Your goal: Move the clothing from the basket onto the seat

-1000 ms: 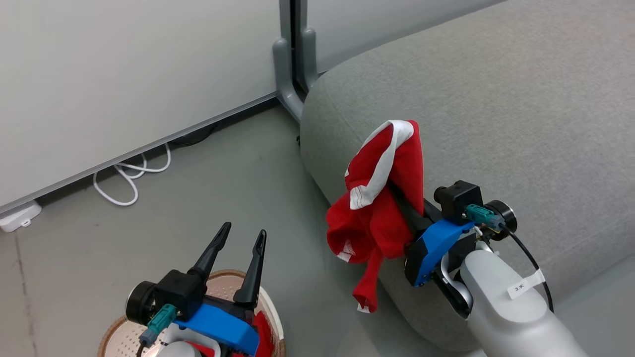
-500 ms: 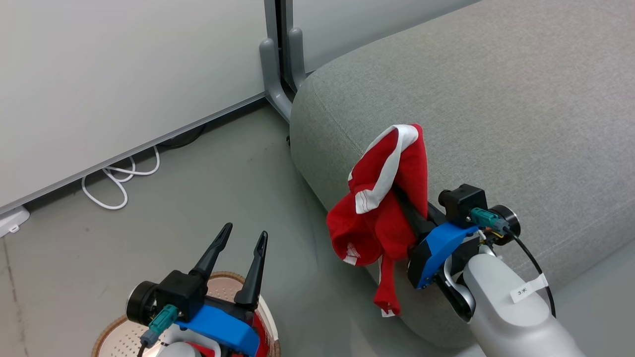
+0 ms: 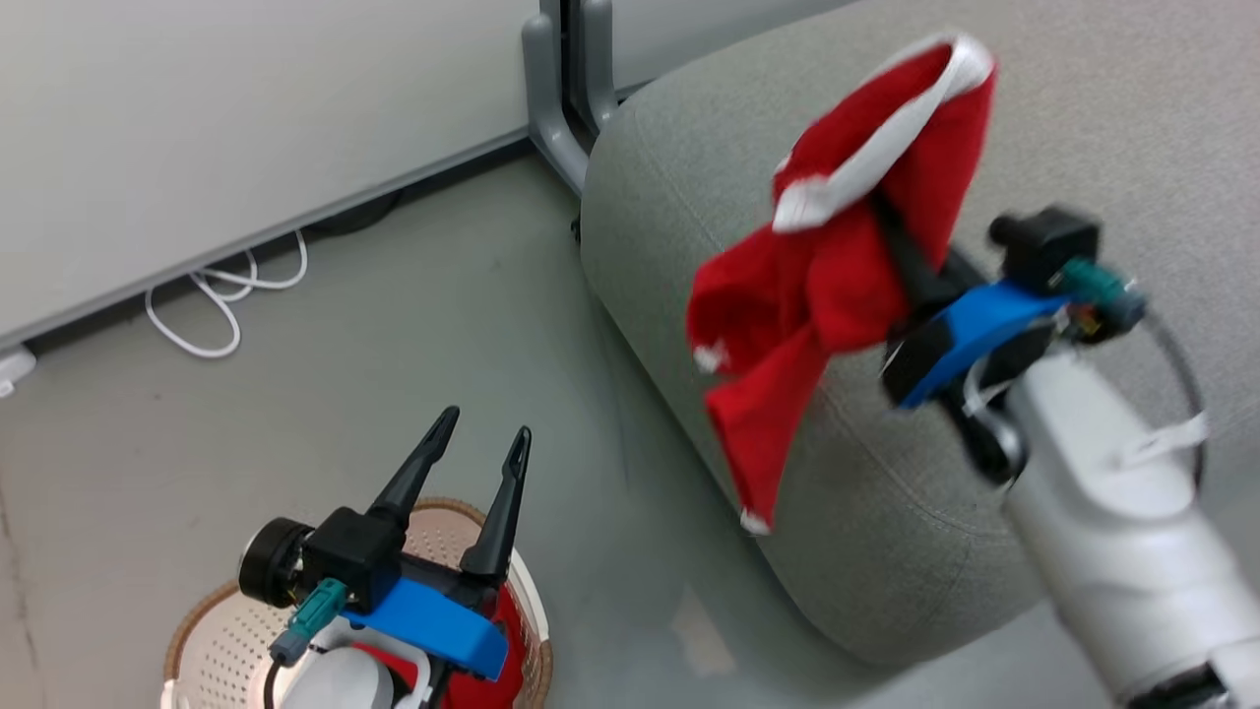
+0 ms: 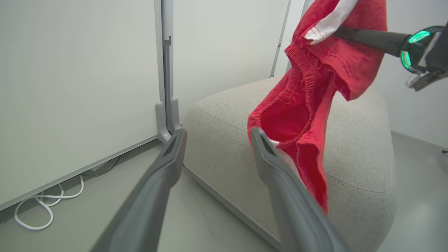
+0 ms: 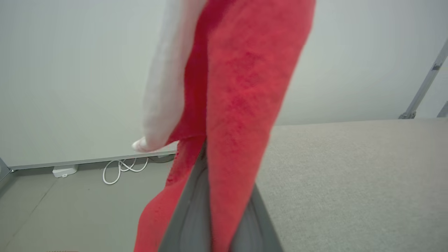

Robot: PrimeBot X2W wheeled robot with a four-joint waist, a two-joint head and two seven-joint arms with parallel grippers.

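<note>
Raised since the earlier frame: right gripper (image 3: 883,204) with red garment (image 3: 827,286), from frame centre to upper right, now over the rounded end of the seat (image 3: 984,512); the camera has also shifted slightly.

Progress, by judgement: partway. One garment is out of the basket (image 3: 212,640) and hangs in air, not yet laid down. More red clothing (image 3: 509,630) remains in the basket, lower left.

Right pincer: fingers closed together on bunched fabric, white stripe draped over the tips.

Left gripper (image 3: 484,423): lower left, above the basket, fingers fully open, holding nothing.
</note>
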